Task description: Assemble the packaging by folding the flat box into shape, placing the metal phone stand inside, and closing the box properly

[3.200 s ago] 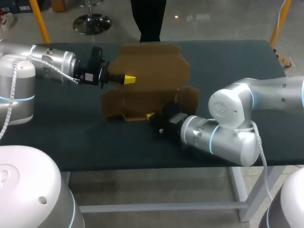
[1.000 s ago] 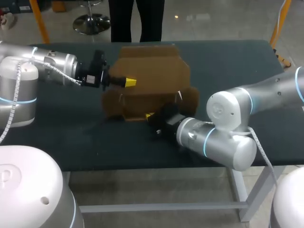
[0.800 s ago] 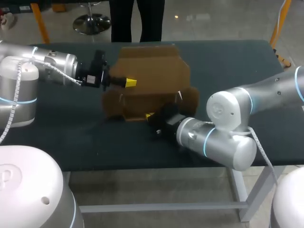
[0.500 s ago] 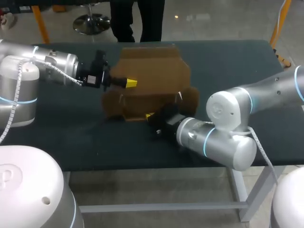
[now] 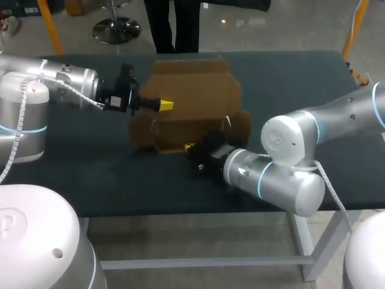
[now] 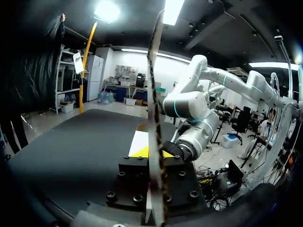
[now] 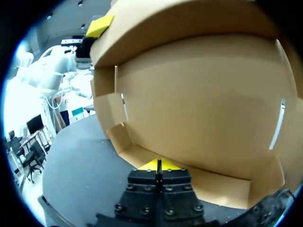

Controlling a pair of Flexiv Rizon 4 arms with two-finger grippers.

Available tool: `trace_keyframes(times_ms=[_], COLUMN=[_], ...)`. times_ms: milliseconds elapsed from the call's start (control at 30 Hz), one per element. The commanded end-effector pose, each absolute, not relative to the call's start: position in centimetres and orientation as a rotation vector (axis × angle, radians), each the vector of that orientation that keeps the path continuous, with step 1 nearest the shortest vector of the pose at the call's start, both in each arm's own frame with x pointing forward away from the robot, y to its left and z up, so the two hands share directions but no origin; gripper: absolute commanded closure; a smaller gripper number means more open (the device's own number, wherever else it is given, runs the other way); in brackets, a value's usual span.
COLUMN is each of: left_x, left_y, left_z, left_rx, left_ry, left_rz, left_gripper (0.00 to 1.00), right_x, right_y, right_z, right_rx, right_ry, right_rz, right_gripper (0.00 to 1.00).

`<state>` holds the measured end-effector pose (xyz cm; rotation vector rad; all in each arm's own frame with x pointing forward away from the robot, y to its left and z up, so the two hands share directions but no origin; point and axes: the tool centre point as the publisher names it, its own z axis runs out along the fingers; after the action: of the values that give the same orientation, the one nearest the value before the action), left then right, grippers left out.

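Note:
A brown cardboard box [image 5: 192, 96] stands half folded in the middle of the table, with its tall rear panel upright and a low front wall. My left gripper [image 5: 163, 105] is shut on the rear panel's left edge. In the left wrist view that panel [image 6: 154, 71] runs edge-on between the yellow tips of the left gripper [image 6: 152, 152]. My right gripper [image 5: 190, 146] is shut, and its tips are at the low front wall. In the right wrist view the right gripper [image 7: 158, 164] points into the open box [image 7: 199, 104]. The metal phone stand is not in view.
The dark table [image 5: 289, 78] has bare room to the right of and behind the box. My right arm's thick elbow [image 5: 283, 162] lies low over the front right of the table.
Over the last three seconds my right arm shifted its posture a little while its gripper stayed at the front wall. In the last second nothing on the table moved.

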<state>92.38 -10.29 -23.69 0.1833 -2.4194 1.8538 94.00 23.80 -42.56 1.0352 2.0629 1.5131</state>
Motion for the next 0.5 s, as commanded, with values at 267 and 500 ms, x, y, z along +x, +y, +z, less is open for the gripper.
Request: trace_keyframes(times_ms=[267,500], left_x=[92.3,92.3], left_y=[-10.3,-10.3], left_z=[-23.8,-23.8], left_rx=[0.186,0.186], left_ry=[-2.422,-2.422], left_rz=[1.853,1.853], left_gripper=[1.00,1.00], right_x=[93.4,91.8], right_y=[23.8,22.7], right_z=[-42.4,-40.8], right_rx=[1.014,0.969], right_ry=[2.045,2.042], right_rz=[1.550,1.612], right_gripper=[1.00,1.00])
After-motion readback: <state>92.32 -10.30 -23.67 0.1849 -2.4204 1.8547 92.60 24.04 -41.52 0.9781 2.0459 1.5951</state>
